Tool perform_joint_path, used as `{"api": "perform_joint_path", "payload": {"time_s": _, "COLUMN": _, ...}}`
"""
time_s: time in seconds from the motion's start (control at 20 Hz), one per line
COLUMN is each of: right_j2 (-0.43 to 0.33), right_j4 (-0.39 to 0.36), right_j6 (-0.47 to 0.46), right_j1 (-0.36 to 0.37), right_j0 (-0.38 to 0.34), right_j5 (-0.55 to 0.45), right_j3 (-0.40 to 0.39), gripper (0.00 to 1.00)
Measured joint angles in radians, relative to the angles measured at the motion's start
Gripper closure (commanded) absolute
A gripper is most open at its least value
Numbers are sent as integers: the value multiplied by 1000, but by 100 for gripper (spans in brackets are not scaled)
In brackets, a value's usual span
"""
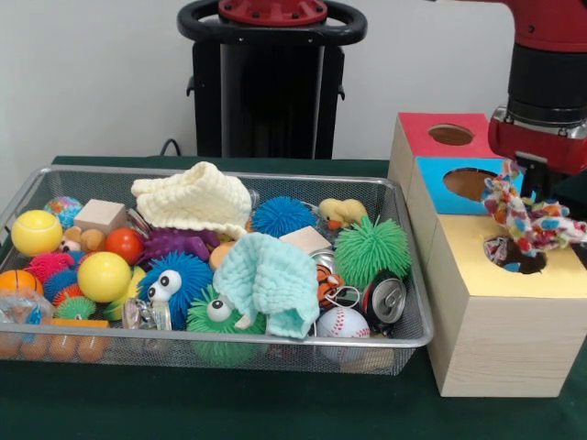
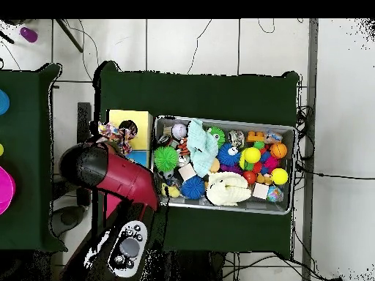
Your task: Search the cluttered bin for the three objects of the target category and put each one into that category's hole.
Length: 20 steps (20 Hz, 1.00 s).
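Observation:
My gripper (image 1: 533,194) hangs from the red and black arm at the right and is shut on a knotted cloth toy (image 1: 528,218) of red, blue, yellow and white strips. The toy dangles just above the round hole (image 1: 516,254) in the yellow-topped box (image 1: 541,280). A patterned bit shows inside the hole; I cannot tell whether it is the toy's end or another toy. In the overhead view the toy (image 2: 113,135) lies over the yellow box (image 2: 129,118). The wire mesh bin (image 1: 417,341) stands to the left, full of clutter. No other knotted toy shows in it.
A blue-topped box (image 1: 431,173) and a red-topped box (image 1: 417,128) stand behind the yellow one, each with a hole. The bin holds a pale yellow washcloth (image 1: 195,198), a mint washcloth (image 1: 269,280), spiky balls (image 1: 371,249), a baseball (image 1: 342,322), a can (image 1: 384,297) and yellow balls (image 1: 103,276).

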State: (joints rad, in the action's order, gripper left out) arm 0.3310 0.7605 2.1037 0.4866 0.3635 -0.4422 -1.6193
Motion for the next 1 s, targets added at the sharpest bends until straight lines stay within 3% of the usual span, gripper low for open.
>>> {"api": "perform_joint_path", "payload": {"time_s": 0.5, "right_j2": 131, "right_j4": -127, "right_j6": 0, "right_j1": -50, "right_j0": 17, "right_j5": -23, "right_j3": 89, "gripper": 100}}
{"api": "perform_joint_path", "payload": {"time_s": 1.0, "right_j2": 171, "right_j4": -152, "right_j6": 0, "right_j1": -49, "right_j0": 14, "right_j5": -30, "right_j3": 116, "gripper": 100}}
